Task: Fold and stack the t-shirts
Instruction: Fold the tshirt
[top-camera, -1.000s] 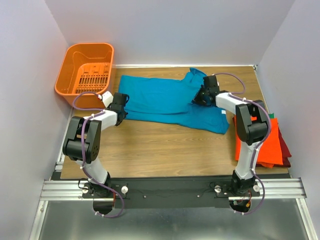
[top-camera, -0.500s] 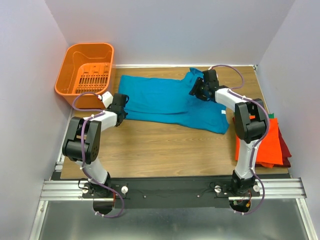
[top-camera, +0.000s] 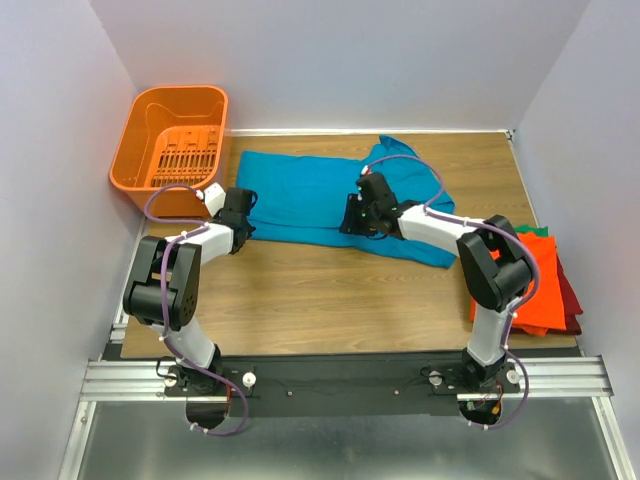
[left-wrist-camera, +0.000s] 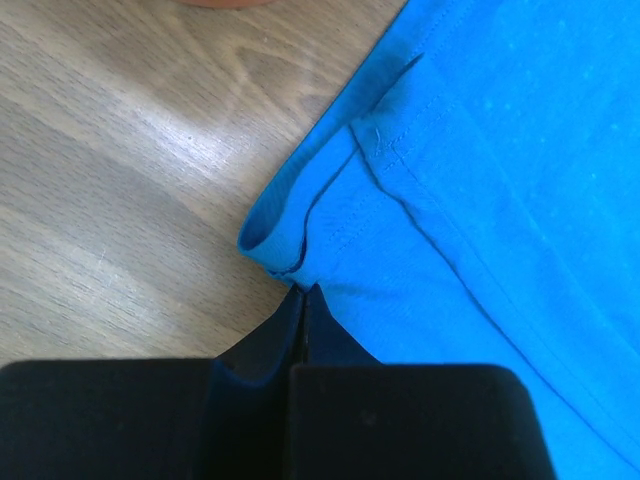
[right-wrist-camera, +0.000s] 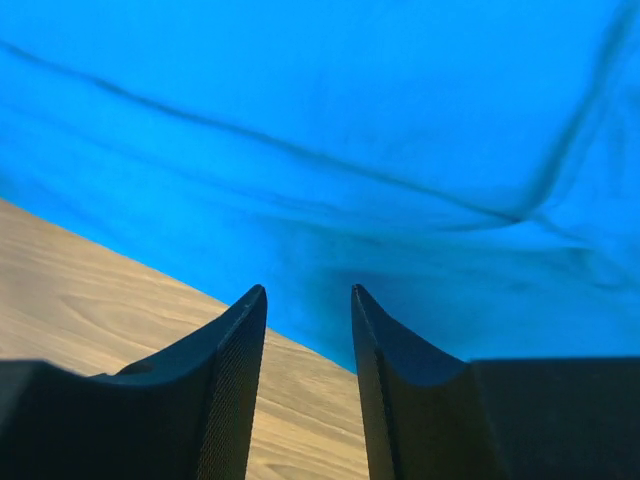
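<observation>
While your left gripper (left-wrist-camera: 303, 300) pinches the teal-blue t-shirt (top-camera: 300, 195) by a hem corner, the shirt lies spread across the table (top-camera: 330, 295). Your right gripper (right-wrist-camera: 306, 310) hovers, fingers parted, over its near edge.

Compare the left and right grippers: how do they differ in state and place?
The left gripper is shut on the teal shirt, pinching its left corner; the right gripper is open and holds nothing. The left gripper is at the shirt's end beside the basket; the right gripper is over the middle of its near edge. Both are black and at the same shirt.
</observation>
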